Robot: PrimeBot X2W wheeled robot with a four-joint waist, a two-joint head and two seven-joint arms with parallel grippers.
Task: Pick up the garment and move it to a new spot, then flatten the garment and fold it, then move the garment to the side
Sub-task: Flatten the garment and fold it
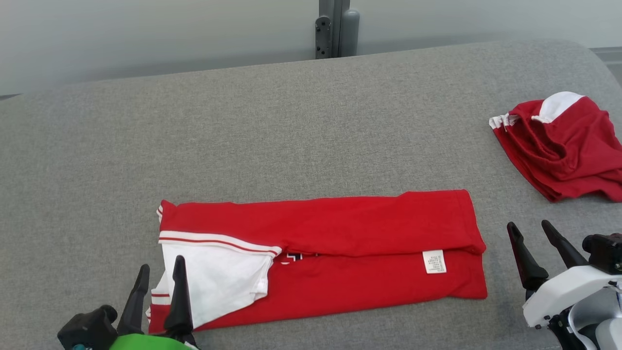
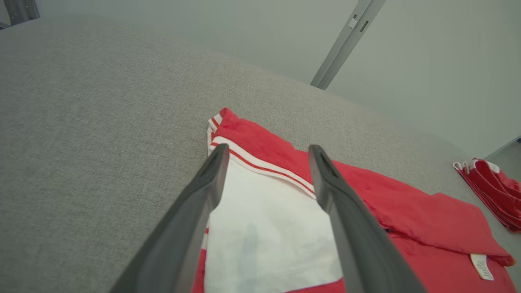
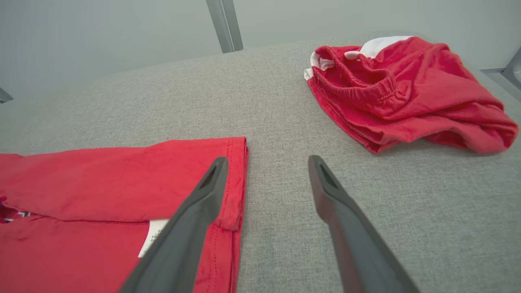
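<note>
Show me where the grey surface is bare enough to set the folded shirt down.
Bare: the wide band of grey surface behind the folded shirt, up to the far edge, and the left end past the shirt. Crowded: the right end, where the crumpled red garment lies.

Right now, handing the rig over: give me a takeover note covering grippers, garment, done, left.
Left gripper: open, empty, over the white sleeve end.
Right gripper: open, empty, by the hem end.
Garment: flat on the grey table, folded lengthwise into a long strip, label showing.
Second red garment: bunched at the far right, apart.
Done: laid flat, one long fold.
Left: probably fold it shorter, then move it aside.
</note>
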